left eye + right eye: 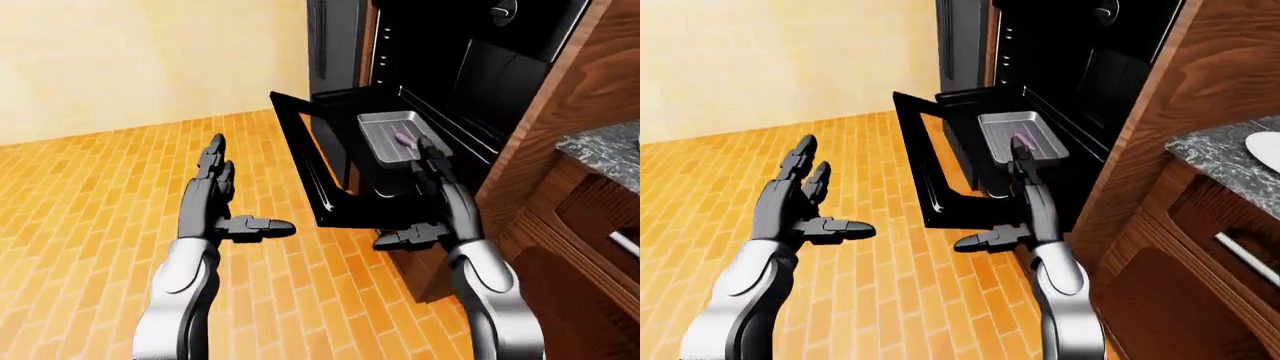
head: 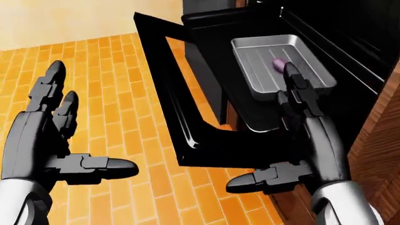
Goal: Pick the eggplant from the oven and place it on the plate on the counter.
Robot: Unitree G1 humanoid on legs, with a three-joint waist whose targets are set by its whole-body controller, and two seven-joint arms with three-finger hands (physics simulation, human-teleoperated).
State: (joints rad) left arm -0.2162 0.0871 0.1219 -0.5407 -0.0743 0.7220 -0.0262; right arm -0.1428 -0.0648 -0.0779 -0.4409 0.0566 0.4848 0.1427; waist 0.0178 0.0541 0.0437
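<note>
Head view first: where is the eggplant [image 2: 278, 63]?
— It lies in the metal tray [image 2: 262, 70], which sits out over the dropped oven door [image 2: 187, 117]. The oven [image 1: 470, 67] cavity is dark behind it.

— Which step is this?
— The approach, I'd say. Nothing is picked up yet. The right hand [image 2: 300, 140] stands below the tray in the head view, its long fingers [image 2: 294, 89] crossing the tray's near rim in the picture; whether they touch it I cannot tell.

— And the fingers?
— Both hands are spread flat, thumbs out sideways, holding nothing. The left hand [image 2: 50, 136] hangs over the orange brick floor [image 1: 100, 195], well apart from the oven.

— What does the next move call for?
— Likely carrying the right hand up over the rim and onto the eggplant, then closing round it.

— The plate [image 1: 1265, 150]?
— Only its edge shows, on the counter [image 1: 1215, 154] at the right of the right-eye view, so a turn that way would follow
</note>
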